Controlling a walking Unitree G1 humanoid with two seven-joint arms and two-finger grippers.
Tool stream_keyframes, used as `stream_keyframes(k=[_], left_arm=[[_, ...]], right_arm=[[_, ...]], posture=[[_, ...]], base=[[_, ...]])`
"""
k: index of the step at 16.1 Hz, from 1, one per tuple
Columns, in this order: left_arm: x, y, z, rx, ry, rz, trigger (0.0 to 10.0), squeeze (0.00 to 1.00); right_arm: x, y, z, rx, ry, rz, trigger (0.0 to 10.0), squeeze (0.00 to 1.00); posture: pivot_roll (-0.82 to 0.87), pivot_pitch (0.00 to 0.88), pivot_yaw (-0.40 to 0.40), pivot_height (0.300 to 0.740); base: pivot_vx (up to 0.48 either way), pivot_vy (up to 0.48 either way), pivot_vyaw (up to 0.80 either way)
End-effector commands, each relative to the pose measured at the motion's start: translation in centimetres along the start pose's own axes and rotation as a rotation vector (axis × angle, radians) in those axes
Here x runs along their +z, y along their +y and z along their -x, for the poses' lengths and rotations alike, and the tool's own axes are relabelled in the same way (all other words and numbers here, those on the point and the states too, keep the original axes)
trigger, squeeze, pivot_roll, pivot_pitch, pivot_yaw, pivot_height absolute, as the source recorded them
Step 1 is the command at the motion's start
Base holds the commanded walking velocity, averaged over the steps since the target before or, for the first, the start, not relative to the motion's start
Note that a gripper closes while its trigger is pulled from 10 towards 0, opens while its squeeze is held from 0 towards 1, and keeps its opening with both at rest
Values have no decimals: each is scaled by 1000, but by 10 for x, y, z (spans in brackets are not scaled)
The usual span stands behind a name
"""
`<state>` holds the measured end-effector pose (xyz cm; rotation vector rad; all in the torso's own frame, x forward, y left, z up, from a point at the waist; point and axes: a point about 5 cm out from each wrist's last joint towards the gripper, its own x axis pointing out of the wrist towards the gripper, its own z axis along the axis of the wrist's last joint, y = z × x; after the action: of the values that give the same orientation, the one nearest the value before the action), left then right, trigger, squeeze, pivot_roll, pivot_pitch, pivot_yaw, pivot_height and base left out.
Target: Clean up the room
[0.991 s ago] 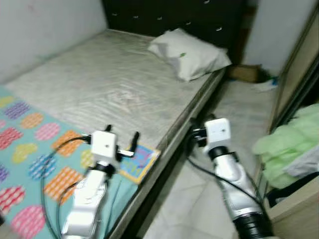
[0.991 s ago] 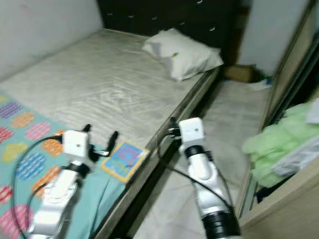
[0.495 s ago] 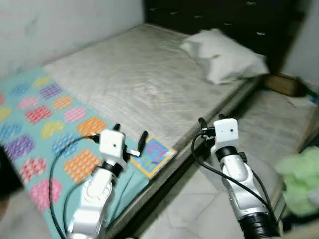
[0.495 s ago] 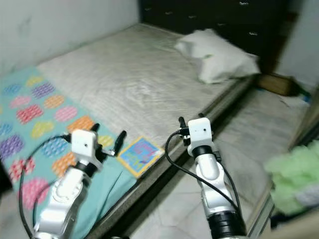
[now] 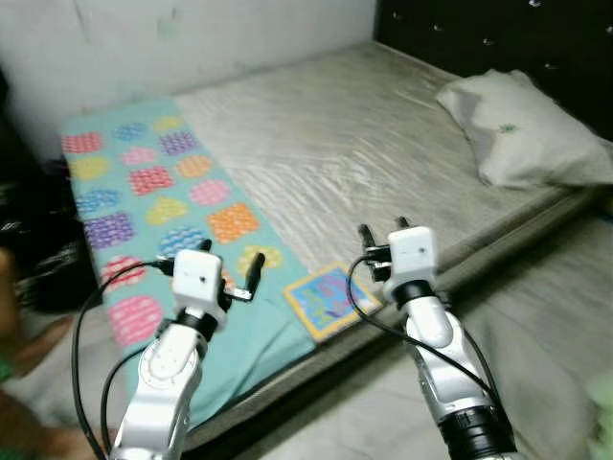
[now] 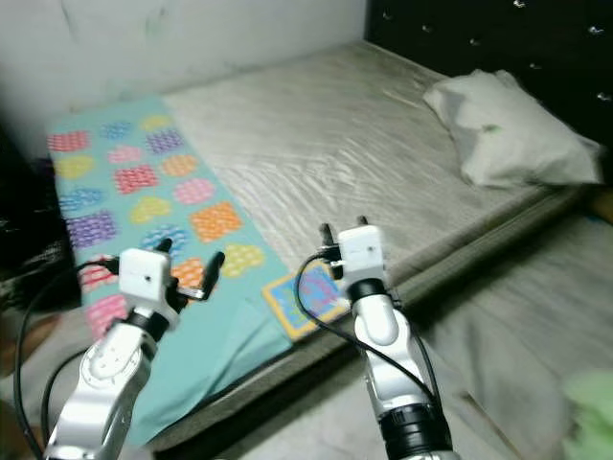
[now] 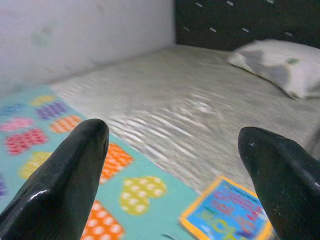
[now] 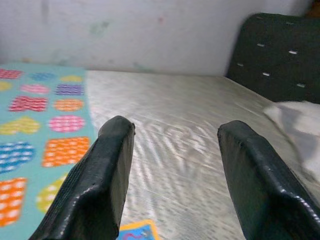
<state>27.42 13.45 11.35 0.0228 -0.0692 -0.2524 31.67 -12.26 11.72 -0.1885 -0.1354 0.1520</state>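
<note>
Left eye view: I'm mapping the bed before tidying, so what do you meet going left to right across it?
Teal patterned blanket → left gripper → colourful book → right gripper → white pillow.

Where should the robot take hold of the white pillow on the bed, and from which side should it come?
Probably the pillow's corner nearest the bed's open edge, approached from the floor side. The pillow lies flat by the dark headboard, so pinching loose fabric there suits two thin fingers better than spanning its body. The right gripper is nearer.
</note>
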Motion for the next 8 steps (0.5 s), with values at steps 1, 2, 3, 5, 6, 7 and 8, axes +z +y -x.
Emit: stream_keyframes(k=[1, 2, 3, 5, 6, 7, 8], left_arm=[[-2, -4, 1, -21, 10, 3, 10000, 0], [-2, -5, 1, -23, 12, 4, 10000, 0], [-2, -5, 1, -24, 13, 4, 10000, 0], [-2, -4, 1, -24, 16, 5, 10000, 0], [-3, -4, 1, -26, 21, 7, 10000, 0], [-3, -4, 1, -28, 22, 7, 10000, 0], [-3, -4, 0, -29, 22, 7, 10000, 0]], right_arm=[[0, -6, 0, -10, 2, 11, 10000, 0], [0, -6, 0, -10, 2, 10, 10000, 0], [0, -6, 0, -11, 2, 9, 10000, 0], [0, -6, 0, -12, 0, 7, 10000, 0], [0, -5, 0, -10, -1, 8, 10000, 0], [0, -5, -1, -9, -1, 9, 10000, 0], [1, -6, -1, -9, -2, 8, 10000, 0]], posture=[[-43, 88, 20, 740], [-43, 88, 20, 740], [-43, 88, 20, 740], [-43, 94, 19, 740], [-43, 94, 19, 740], [-43, 89, 18, 740], [-44, 89, 18, 740]], base=[[0, 0, 800], [0, 0, 800], [0, 0, 800], [0, 0, 800], [0, 0, 800], [0, 0, 800], [0, 0, 800]])
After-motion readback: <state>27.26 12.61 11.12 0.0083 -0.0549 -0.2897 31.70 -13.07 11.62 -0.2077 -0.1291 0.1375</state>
